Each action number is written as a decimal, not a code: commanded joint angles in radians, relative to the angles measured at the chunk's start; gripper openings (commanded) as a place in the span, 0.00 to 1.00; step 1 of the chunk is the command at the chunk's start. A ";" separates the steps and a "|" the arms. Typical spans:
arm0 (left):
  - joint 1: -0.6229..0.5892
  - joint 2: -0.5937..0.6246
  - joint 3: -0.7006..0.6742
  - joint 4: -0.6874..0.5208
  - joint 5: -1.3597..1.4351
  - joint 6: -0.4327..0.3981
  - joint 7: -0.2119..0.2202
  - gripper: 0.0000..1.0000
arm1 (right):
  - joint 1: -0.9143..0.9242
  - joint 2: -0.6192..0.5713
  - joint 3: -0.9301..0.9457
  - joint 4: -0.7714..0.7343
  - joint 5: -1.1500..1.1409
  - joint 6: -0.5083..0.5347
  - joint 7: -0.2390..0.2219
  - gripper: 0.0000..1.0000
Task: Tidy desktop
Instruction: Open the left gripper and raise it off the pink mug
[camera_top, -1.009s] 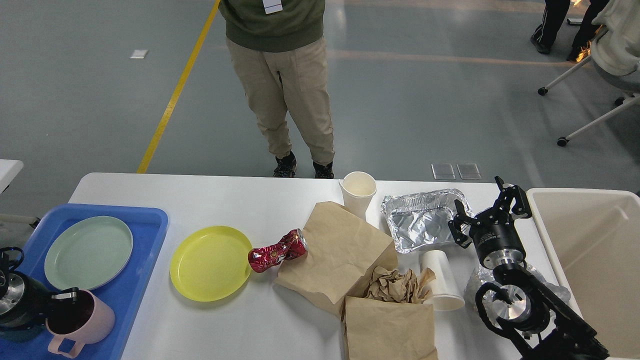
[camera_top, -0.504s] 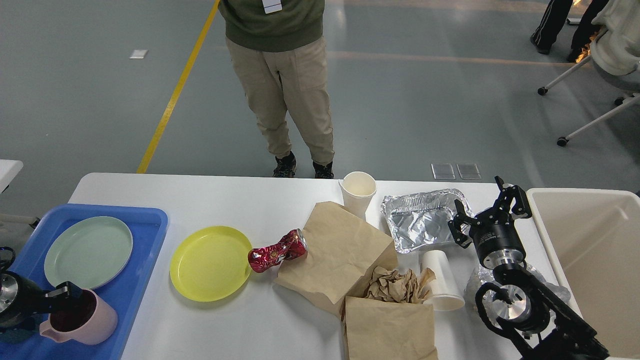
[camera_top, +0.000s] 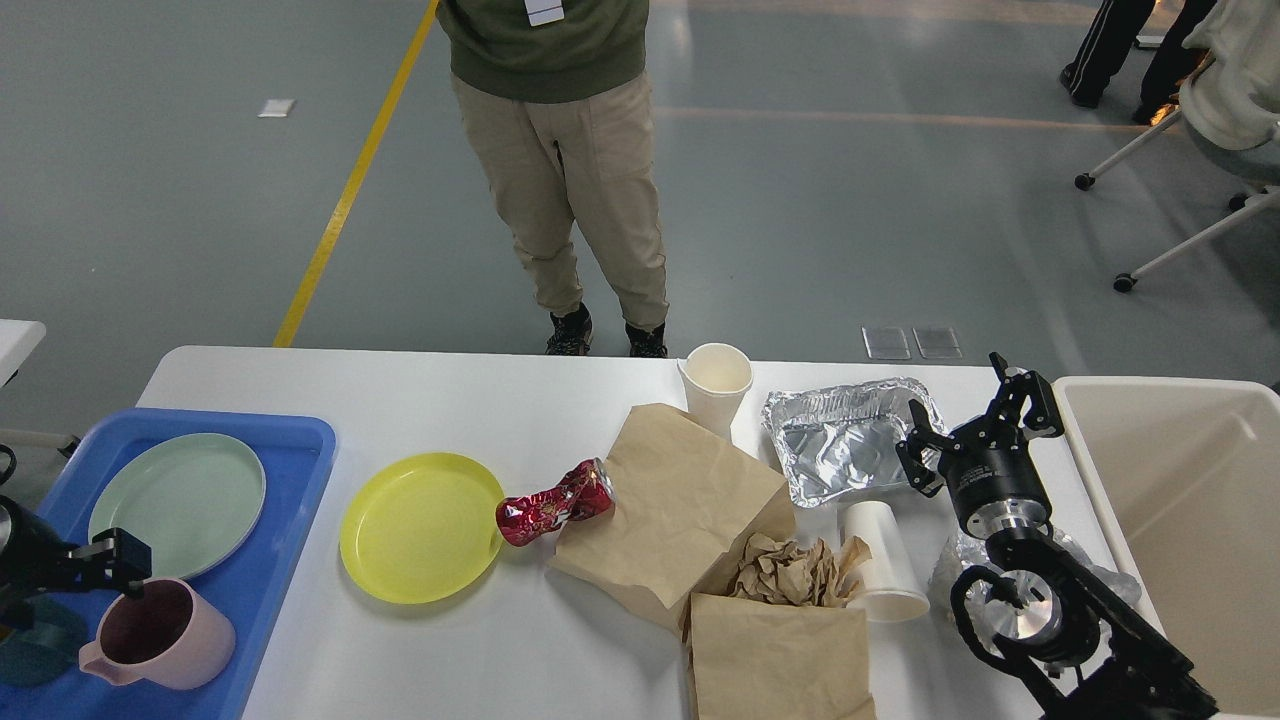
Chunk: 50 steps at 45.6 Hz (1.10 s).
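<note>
Desktop (camera_top: 420, 395) spans view, cluttered. Dishes sorted left: pink mug (camera_top: 160, 635) and green plate (camera_top: 178, 503) in blue tray (camera_top: 290, 520). Left gripper (camera_top: 105, 570) just above mug rim; empty, whether open or closed cannot tell. Yellow plate (camera_top: 420, 525) on desktop beside tray, likely next dish. Trash spreads from yellow plate to beige bin (camera_top: 1180, 480): crushed can (camera_top: 555, 500), paper bags (camera_top: 680, 510), foil tray (camera_top: 845, 440). Right gripper (camera_top: 975, 435) fingers spread, empty, between foil tray and bin.

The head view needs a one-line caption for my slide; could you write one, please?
Pink mug and green plate in blue tray; yellow plate, crushed can and paper litter on the desktop.
</note>
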 joint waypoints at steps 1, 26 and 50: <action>-0.170 -0.005 0.102 -0.063 0.000 -0.071 -0.001 0.91 | 0.000 0.000 0.000 0.000 0.000 0.000 0.000 1.00; -0.796 -0.428 0.187 -0.365 -0.199 -0.298 -0.001 0.92 | 0.000 0.000 0.000 0.000 0.000 0.000 0.000 1.00; -0.953 -0.557 0.136 -0.461 -0.448 -0.283 -0.001 0.94 | 0.000 0.000 0.000 0.000 0.000 0.000 0.000 1.00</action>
